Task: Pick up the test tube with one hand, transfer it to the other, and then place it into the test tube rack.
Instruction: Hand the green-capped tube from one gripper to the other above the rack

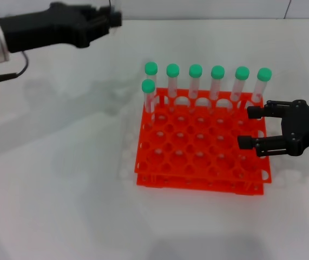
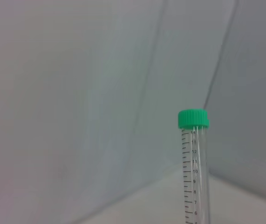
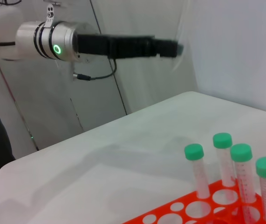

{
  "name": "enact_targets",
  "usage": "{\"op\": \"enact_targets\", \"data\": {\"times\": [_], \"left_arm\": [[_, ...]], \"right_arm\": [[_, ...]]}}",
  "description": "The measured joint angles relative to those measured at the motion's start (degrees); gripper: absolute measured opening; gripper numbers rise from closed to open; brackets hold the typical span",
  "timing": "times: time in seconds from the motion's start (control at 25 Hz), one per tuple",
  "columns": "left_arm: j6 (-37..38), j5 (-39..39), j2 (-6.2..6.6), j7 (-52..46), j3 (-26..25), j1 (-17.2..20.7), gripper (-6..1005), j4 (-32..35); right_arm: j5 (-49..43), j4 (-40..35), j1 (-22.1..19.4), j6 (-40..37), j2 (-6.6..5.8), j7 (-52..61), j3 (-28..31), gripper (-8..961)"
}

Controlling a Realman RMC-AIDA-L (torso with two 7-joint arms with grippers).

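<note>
We see the slim clear green-capped test tube [image 2: 194, 163] clamped in the left black end effector [image 1: 108, 19] above the counter's far-left corner. The labelled right end effector [image 1: 251, 127] waits open over the orange-red grid rack [image 1: 197, 146]'s right edge. Misaligned handover could drop it.

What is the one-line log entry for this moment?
left gripper: raised, holding test tube | right gripper: open, at rack right side | stored tubes: seven

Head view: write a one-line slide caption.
Left gripper raised at far left, open right gripper beside the orange rack holding seven green-capped tubes.
</note>
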Motion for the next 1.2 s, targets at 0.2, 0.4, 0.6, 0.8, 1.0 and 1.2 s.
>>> {"op": "enact_targets", "data": {"times": [0.2, 0.4, 0.6, 0.8, 1.0, 1.2], "left_arm": [[0.7, -5.5, 0.04, 7.4, 0.6, -2.9, 187, -7.2], [0.9, -5.7, 0.03, 9.6, 0.7, -6.8, 187, -12.9], [0.9, -3.6, 0.06, 8.3, 2.9, -9.7, 186, -15.0], [0.5, 0.0, 0.26, 4.9, 5.2, -11.6, 185, -15.3], [0.5, 3.2, 0.29, 3.6, 5.2, -12.3, 185, -15.4], [0.9, 4.4, 0.21, 3.4, 6.2, -12.7, 184, -15.5]], "right_arm": [[0.0, -0.2, 0.0, -0.1, 0.0, -0.1, 0.0, 844], [0.4, -0.4, 0.0, -0.4, 0.0, -0.4, -0.1, 844], [0.5, -0.6, 0.1, -0.9, -0.03, -0.4, -0.1, 844], [0.7, -0.6, 0.0, -1.1, -0.08, -0.5, -0.1, 844], [0.8, -0.6, 0.0, -1.5, -0.05, -0.5, -0.1, 844], [1.4, -0.7, 0.0, -1.6, -0.03, -0.5, -0.2, 844]]}}
